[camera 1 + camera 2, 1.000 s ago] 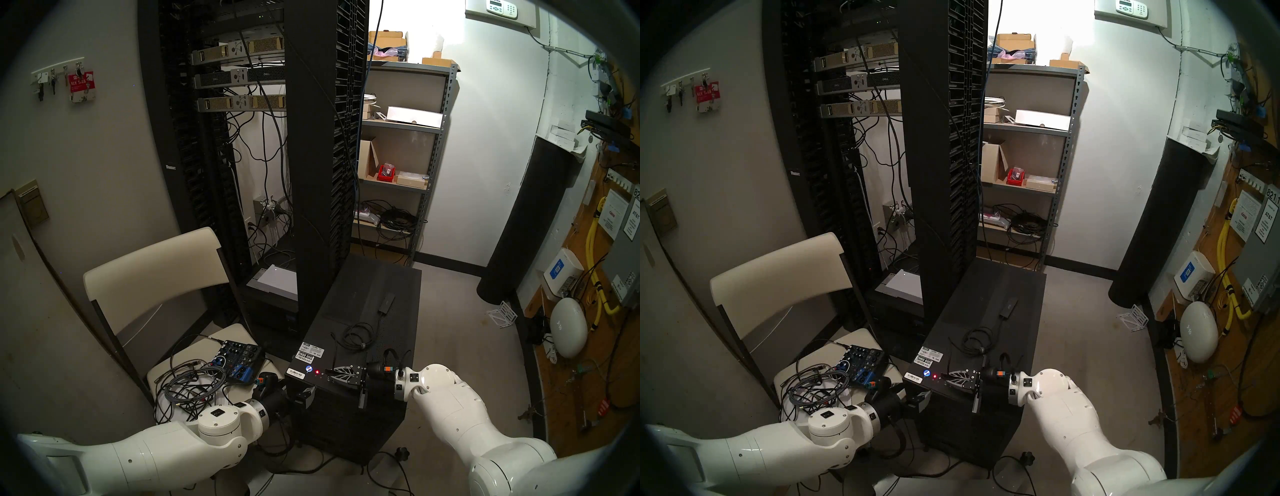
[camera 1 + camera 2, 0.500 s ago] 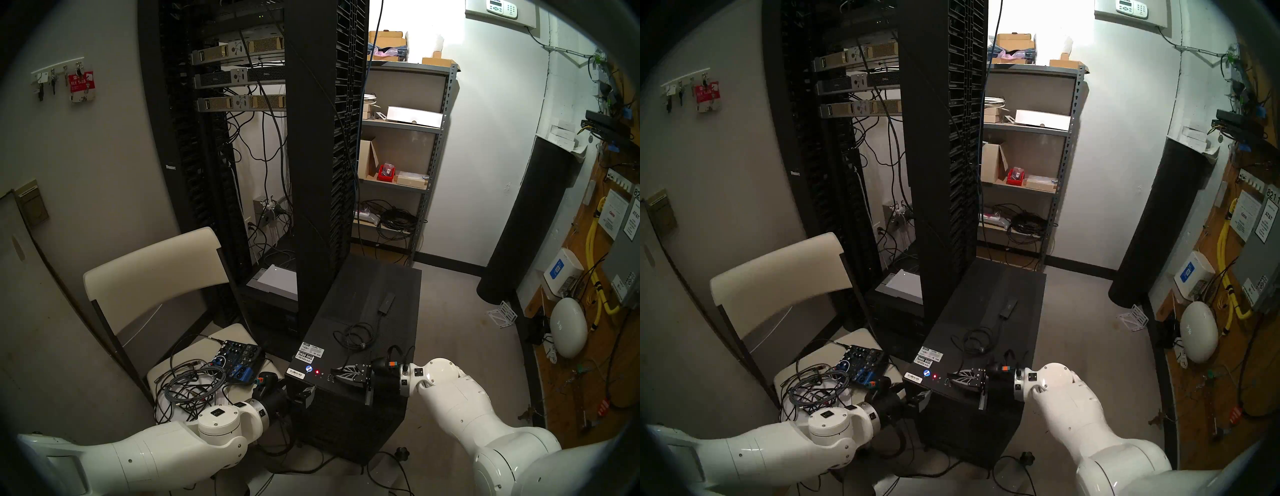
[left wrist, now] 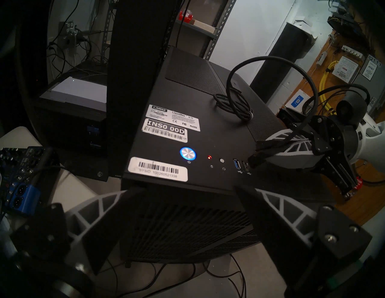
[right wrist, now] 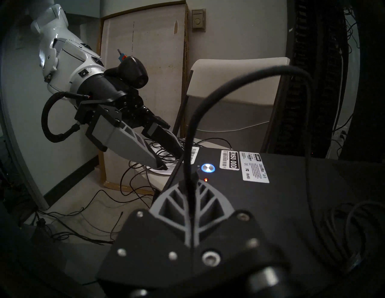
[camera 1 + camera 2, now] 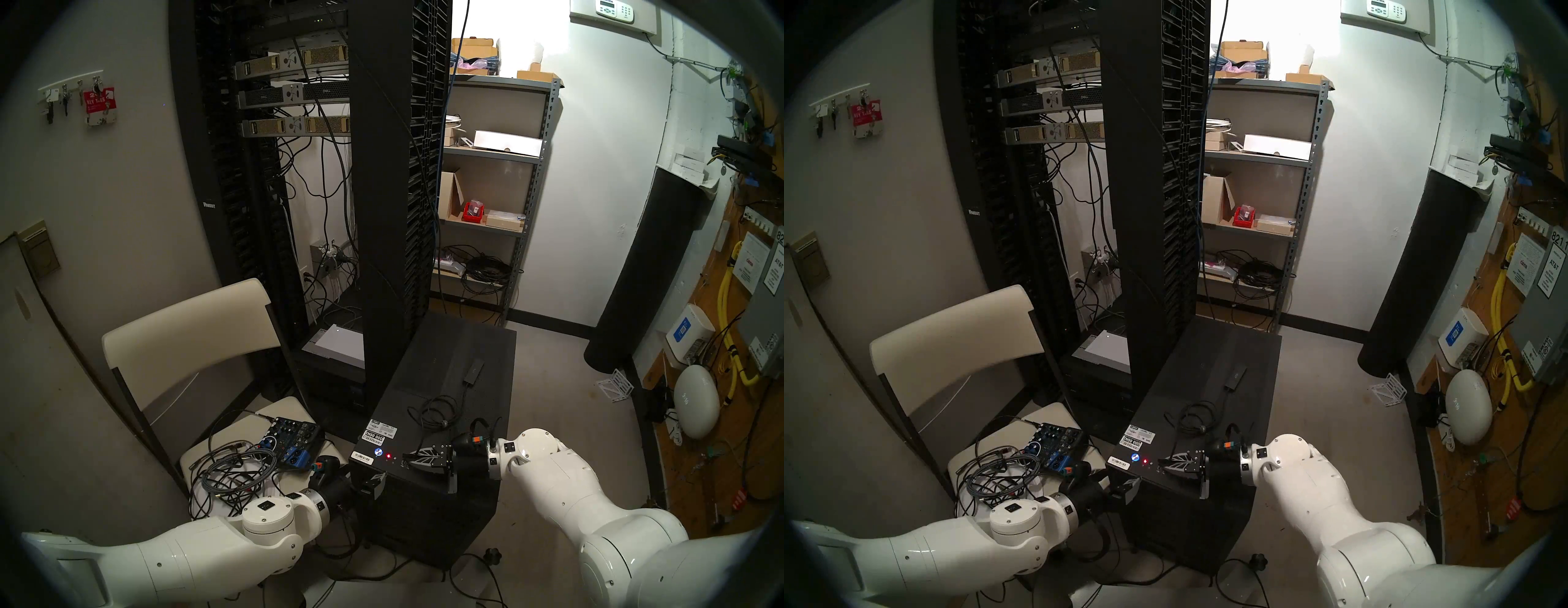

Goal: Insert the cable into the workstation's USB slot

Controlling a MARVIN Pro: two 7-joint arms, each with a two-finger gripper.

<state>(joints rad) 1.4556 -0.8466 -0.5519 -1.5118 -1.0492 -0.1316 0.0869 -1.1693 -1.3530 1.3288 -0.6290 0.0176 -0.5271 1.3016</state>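
Note:
The black workstation (image 5: pixel 428 361) stands on the floor between my arms, with a red light and two USB slots (image 3: pixel 241 165) at its top front edge. The cable's coil (image 5: pixel 432 409) and adapter box (image 5: pixel 473 371) lie on its top. My right gripper (image 3: pixel 255 153) is shut on the cable's plug end, and the cable (image 4: pixel 250 68) arches up behind the fingers. The plug's tip sits just right of the slots; whether it touches them I cannot tell. My left gripper (image 5: pixel 373 482) is open at the tower's front left corner, holding nothing.
A white chair (image 5: pixel 191 322) on my left carries a blue audio mixer (image 5: pixel 292 443) and tangled cables. The tall black server rack (image 5: pixel 382 170) rises right behind the workstation. A metal shelf (image 5: pixel 526 191) and a black cylinder (image 5: pixel 645 271) stand further back. Loose wires lie on the floor.
My right gripper, still holding the plug, drew back slightly to the right and then eased back toward the slots. The cable behind it now bows into a loop. The left arm has not moved.

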